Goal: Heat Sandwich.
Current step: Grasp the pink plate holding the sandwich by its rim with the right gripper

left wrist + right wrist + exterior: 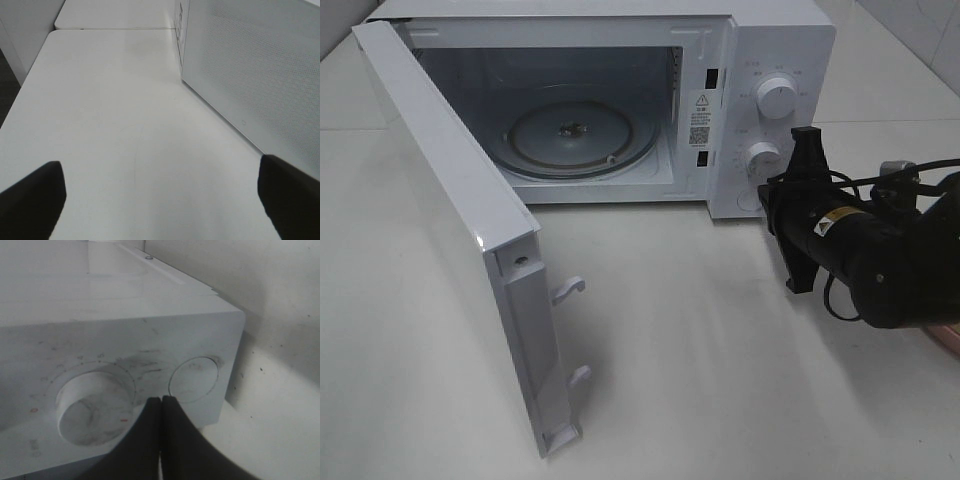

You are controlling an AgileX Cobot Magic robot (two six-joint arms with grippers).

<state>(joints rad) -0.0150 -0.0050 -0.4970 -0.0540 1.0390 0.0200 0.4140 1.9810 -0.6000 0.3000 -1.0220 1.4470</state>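
Observation:
The sandwich is out of view in all three frames. The white microwave (760,60) stands at the back with its door (460,200) swung wide open to the left, and its glass turntable (582,135) is bare. My right gripper (768,190) is shut with nothing in it. Its tips (161,399) sit just in front of the control panel, between the lower knob (95,407) and the round button (194,380). My left gripper (160,200) is open and empty over the table, beside the door's perforated face (250,65). It does not show in the high view.
The open door juts far out over the table towards the front left. A pinkish curved rim (942,338) peeks out under the right arm at the right edge. A second, upper knob (777,98) sits on the panel. White table (700,350) lies in front of the oven.

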